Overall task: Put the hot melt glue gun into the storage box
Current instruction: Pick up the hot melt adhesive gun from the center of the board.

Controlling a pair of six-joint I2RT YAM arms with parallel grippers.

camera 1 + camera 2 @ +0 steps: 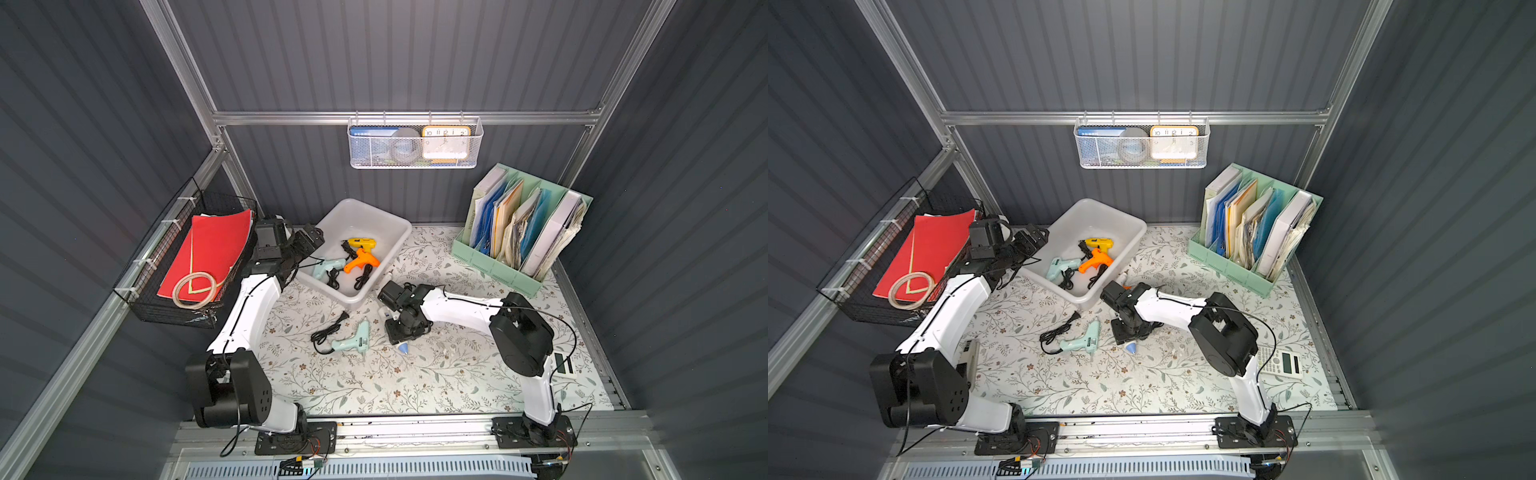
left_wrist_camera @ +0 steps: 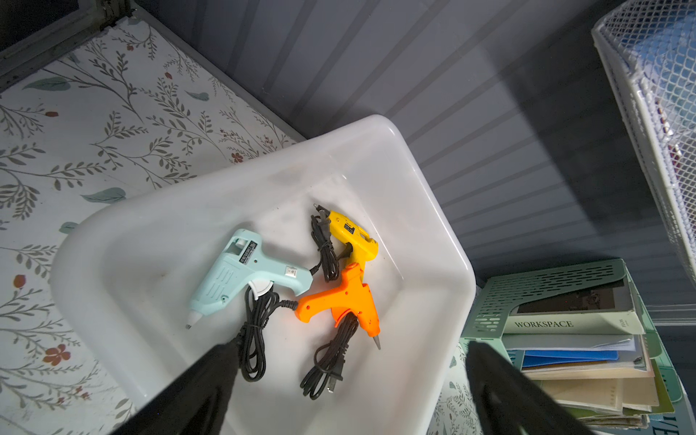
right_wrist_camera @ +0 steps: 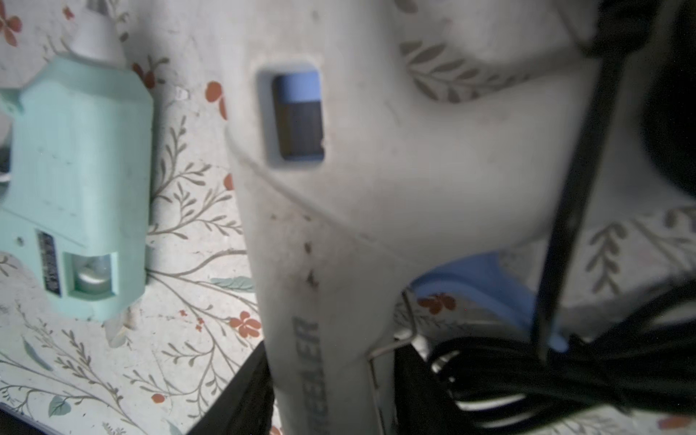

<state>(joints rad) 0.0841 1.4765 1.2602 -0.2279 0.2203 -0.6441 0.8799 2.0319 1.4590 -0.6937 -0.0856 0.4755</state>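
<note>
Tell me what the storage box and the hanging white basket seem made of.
Storage box: looks like moulded plastic, translucent whitish, smooth with a soft sheen, rounded corners. Hanging white basket: probably white-coated metal mesh; fine grid of holes, contents show through, thin wire hooks on top.

The translucent whitish plastic storage box (image 1: 380,213) sits at the back of the counter (image 1: 374,386), three plastic glue guns (image 1: 363,262) inside. Before it lies a mint plastic glue gun (image 1: 352,338); right of that, a white plastic glue gun (image 3: 357,188) under my right hand (image 1: 402,334). Back right: the mint-green file organiser (image 1: 490,266).
</note>
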